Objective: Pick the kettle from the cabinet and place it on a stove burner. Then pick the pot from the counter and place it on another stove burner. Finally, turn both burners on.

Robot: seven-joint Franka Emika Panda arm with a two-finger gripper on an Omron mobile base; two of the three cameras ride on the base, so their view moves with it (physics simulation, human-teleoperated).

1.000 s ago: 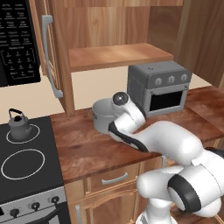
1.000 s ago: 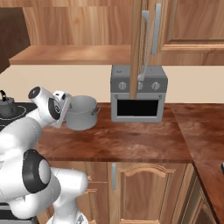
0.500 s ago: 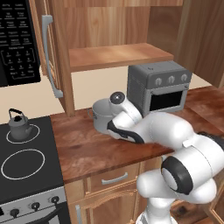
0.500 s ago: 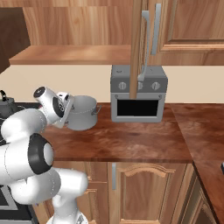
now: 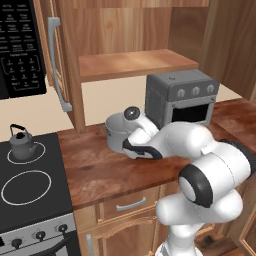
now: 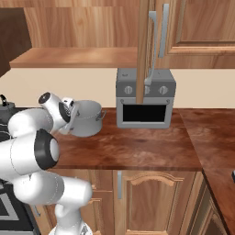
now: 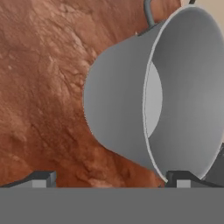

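Kitchen in warm brown wood throughout. Cream backsplash wall (image 5: 100, 100) between the upper units and the worktop. Grey toaster oven (image 5: 182, 97) with three knobs and a dark glass door sits against that wall. Black microwave panel (image 5: 20, 50) with white buttons is mounted high at the far left. Lower cupboard doors (image 6: 156, 202) have arched raised panels and grey vertical pulls. Lighting is even and soft, no hard shadows.

No text can be read. The black microwave panel (image 5: 20, 47) at the upper left of the left base view carries rows of small white markings, too small and blurred to make out.
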